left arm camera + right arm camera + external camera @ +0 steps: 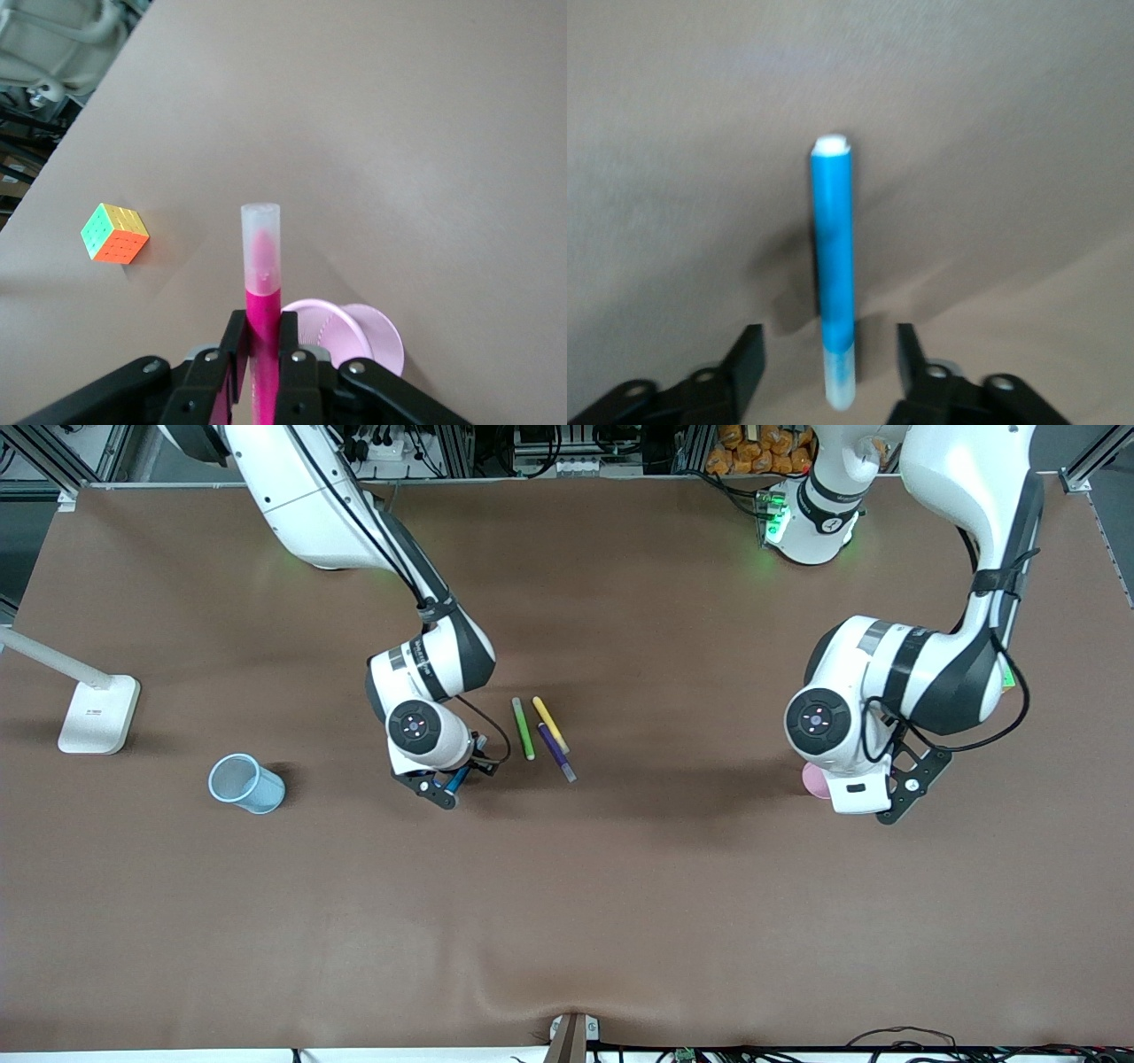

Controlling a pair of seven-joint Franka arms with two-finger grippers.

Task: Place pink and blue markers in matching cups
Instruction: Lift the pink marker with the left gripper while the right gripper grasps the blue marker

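While the left gripper (263,372) pinches one pink marker (262,292) over one pink cup (354,332), the right gripper's (830,367) jaws stand spread around one blue marker (834,266). Three other pens (542,735) and one blue cup (245,784) rest on the tabletop (620,886).

In the front view the left hand (873,802) covers most of the pink cup (813,781), leaving only a sliver of its rim. The right hand (446,786) hides all but a short stretch of the blue marker (457,779). The left wrist view cuts off the pink marker (262,301) below the fingers (236,354).

High front overview, two close wrist views
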